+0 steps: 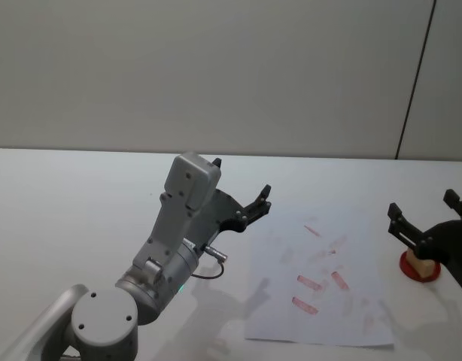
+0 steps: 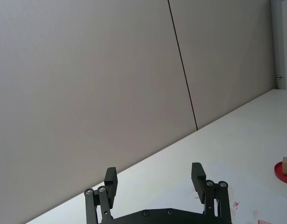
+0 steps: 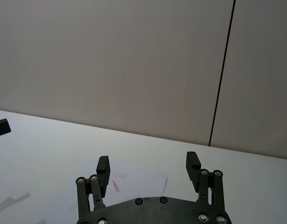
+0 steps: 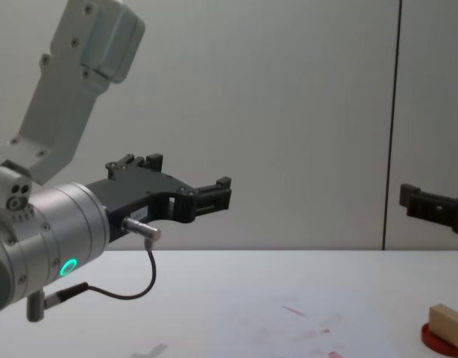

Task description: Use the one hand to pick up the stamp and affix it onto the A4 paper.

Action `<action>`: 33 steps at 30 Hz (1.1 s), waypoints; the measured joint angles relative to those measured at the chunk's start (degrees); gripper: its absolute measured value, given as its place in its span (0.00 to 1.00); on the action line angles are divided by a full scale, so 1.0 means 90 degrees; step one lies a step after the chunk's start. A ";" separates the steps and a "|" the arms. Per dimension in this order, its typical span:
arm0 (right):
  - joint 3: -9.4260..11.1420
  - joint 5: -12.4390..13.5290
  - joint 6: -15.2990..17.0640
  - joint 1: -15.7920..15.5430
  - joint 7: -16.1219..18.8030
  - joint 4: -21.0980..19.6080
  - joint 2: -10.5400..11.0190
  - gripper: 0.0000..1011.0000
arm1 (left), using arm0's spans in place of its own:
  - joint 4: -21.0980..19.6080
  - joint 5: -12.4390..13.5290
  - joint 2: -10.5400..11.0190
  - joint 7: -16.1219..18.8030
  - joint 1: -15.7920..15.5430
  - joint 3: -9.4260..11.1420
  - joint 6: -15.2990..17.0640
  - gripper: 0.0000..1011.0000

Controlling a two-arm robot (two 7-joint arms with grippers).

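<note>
Both apart: left end effector (image 1: 241,179), right end effector (image 1: 422,204). One stamp (image 1: 420,265) on ink pad (image 1: 428,274); one A4 paper (image 1: 325,301).

No legible text or numbers, red stamp marks (image 1: 309,283) on the A4 paper (image 1: 276,304) unreadable

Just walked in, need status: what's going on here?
Nothing is held yet. The stamp sits on the red pad, right of the paper, which bears red marks. The right gripper hangs open in the air near the stamp. The left gripper is raised, open, left of the paper.
</note>
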 joint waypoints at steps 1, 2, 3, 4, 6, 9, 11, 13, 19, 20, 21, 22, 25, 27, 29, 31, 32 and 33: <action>-0.0001 0.0000 0.0000 0.0000 0.0000 0.0000 0.0000 0.99 | 0.0000 0.0000 0.0000 0.0000 0.0000 0.0000 0.0000 0.99; -0.0001 0.0000 0.0000 0.0000 0.0000 0.0000 0.0000 0.99 | 0.0000 0.0000 0.0000 0.0000 0.0000 0.0000 0.0000 0.99; -0.0002 0.0000 0.0000 0.0000 0.0000 0.0000 0.0000 0.99 | 0.0000 0.0000 0.0000 0.0000 0.0000 0.0000 0.0000 0.99; -0.0003 0.0000 0.0000 0.0000 0.0000 0.0000 0.0000 0.99 | 0.0000 0.0000 0.0000 0.0000 0.0000 -0.0001 0.0000 0.99; -0.0004 0.0000 0.0000 0.0000 0.0000 0.0000 0.0000 0.99 | 0.0000 0.0000 0.0000 0.0000 0.0000 0.0000 0.0000 0.99; -0.0005 0.0000 0.0000 0.0000 0.0000 0.0000 0.0000 0.99 | 0.0000 0.0000 0.0000 0.0000 0.0000 0.0000 0.0000 0.99; -0.0006 0.0000 0.0000 0.0000 0.0000 0.0000 0.0000 0.99 | 0.0000 0.0000 0.0000 0.0000 0.0000 0.0000 0.0000 0.99; -0.0006 0.0000 0.0000 0.0000 0.0001 0.0000 0.0000 0.99 | 0.0000 0.0000 0.0000 0.0000 0.0000 0.0000 0.0000 0.99; -0.0006 0.0000 0.0001 0.0000 0.0001 0.0001 0.0000 0.99 | 0.0000 0.0000 0.0000 0.0000 0.0000 0.0000 0.0000 0.99; -0.0006 0.0000 0.0001 0.0000 0.0001 0.0001 0.0000 0.99 | 0.0000 0.0000 0.0000 0.0000 0.0000 0.0000 0.0000 0.99; -0.0005 0.0000 0.0000 0.0000 0.0001 0.0001 0.0000 0.99 | 0.0000 0.0000 0.0000 0.0000 0.0000 0.0000 0.0000 0.99; -0.0005 0.0000 0.0000 0.0000 0.0001 0.0001 0.0000 0.99 | 0.0000 0.0000 0.0000 0.0000 0.0000 0.0000 0.0000 0.99; -0.0006 0.0000 0.0001 0.0000 0.0001 0.0001 0.0000 0.99 | 0.0000 0.0000 0.0000 0.0000 0.0000 -0.0001 0.0000 0.99; -0.0005 0.0000 0.0000 0.0000 0.0001 0.0001 0.0001 0.99 | 0.0000 0.0000 0.0000 0.0000 0.0000 0.0000 0.0000 0.99; -0.0006 0.0000 0.0001 0.0000 0.0001 0.0001 0.0000 0.99 | 0.0000 0.0000 0.0000 0.0000 0.0000 0.0000 0.0000 0.99; -0.0006 0.0000 0.0000 0.0000 0.0001 0.0001 0.0000 0.99 | 0.0000 0.0000 0.0000 0.0000 0.0000 0.0000 0.0000 0.99; -0.0006 0.0000 0.0001 0.0000 0.0001 0.0001 0.0000 0.99 | 0.0000 0.0000 0.0000 0.0000 0.0000 -0.0001 0.0000 0.99; -0.0006 0.0000 0.0001 0.0000 0.0001 0.0001 0.0000 0.99 | 0.0000 0.0000 0.0000 0.0000 0.0000 0.0000 0.0000 0.99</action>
